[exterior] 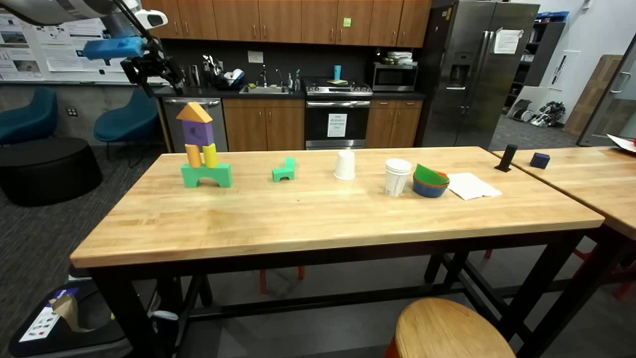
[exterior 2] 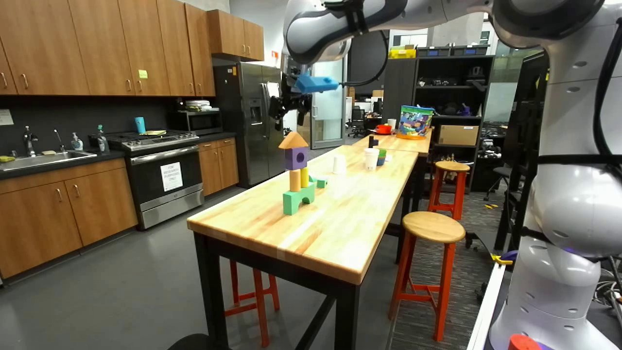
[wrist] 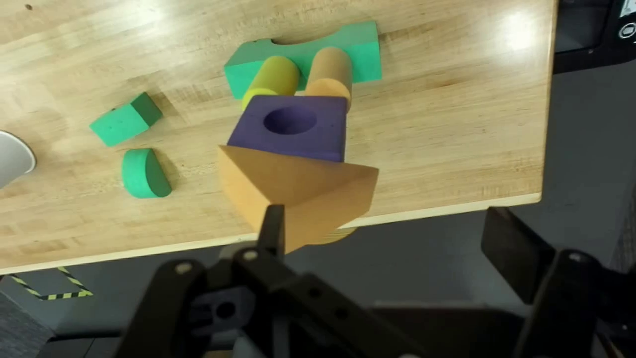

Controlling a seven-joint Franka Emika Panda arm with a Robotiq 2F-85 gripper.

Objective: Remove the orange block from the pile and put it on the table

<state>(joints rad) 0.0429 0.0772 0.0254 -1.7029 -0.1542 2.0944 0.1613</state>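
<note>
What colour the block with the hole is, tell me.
Purple; that block shows best in the wrist view.

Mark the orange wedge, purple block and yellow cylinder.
Orange wedge (exterior: 197,115): in an exterior view, triangular face
Purple block (wrist: 293,142): in wrist view, holed face
Yellow cylinder (exterior: 210,156): in an exterior view, curved side

Orange wedge (wrist: 298,186), purple block (wrist: 293,144), yellow cylinder (wrist: 279,74), green arch (wrist: 366,60) — floor tape (wrist: 65,297) striped black and yellow
</note>
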